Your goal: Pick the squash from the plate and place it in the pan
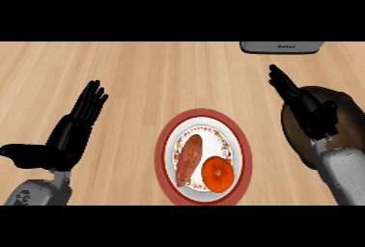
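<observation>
A round orange squash [217, 173] lies on the lower right of a red-rimmed, flower-patterned plate [162, 161] at the counter's middle front. Beside it on the plate lies a long reddish-brown sweet potato [189, 159]. A dark brown pan [348, 116] sits at the right edge, partly hidden by my right forearm. My right hand [303, 103] is open, fingers straight and pointing away, above the pan's left side and to the right of the plate. My left hand [78, 123] is open with fingers up, left of the plate, holding nothing.
A grey appliance [279, 47] shows at the top right edge of the wooden counter [164, 77]. Bare wood stretches behind the plate and between the plate and my left hand.
</observation>
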Controlling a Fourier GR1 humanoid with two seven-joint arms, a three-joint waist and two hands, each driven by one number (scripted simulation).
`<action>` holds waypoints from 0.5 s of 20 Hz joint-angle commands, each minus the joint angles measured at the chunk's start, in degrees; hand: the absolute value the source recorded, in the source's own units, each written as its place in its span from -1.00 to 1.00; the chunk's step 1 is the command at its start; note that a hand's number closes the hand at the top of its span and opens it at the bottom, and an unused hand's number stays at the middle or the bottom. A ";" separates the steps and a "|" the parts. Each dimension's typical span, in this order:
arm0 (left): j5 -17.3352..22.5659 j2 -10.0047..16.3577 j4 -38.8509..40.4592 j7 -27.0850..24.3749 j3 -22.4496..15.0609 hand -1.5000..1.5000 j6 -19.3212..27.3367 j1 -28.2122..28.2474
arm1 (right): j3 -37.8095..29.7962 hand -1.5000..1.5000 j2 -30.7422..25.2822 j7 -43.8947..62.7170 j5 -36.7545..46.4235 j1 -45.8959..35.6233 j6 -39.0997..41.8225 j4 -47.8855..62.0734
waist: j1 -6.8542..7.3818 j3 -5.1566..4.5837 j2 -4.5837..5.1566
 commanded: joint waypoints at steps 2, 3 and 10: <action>-1.55 0.85 4.08 2.42 4.28 0.00 1.94 -4.45 | 1.89 1.00 3.50 0.85 -0.35 0.69 2.10 0.63 | 0.52 1.15 -0.76; -4.10 -0.02 3.41 -0.69 2.84 0.00 3.88 -0.07 | 2.40 1.00 4.83 -1.03 -2.34 3.67 3.53 -0.09 | 0.65 1.16 -0.83; -4.57 4.34 8.62 4.19 8.34 0.00 6.95 -1.46 | 7.34 -1.00 3.57 -7.88 14.88 18.67 -13.46 -13.10 | -3.56 1.07 -1.96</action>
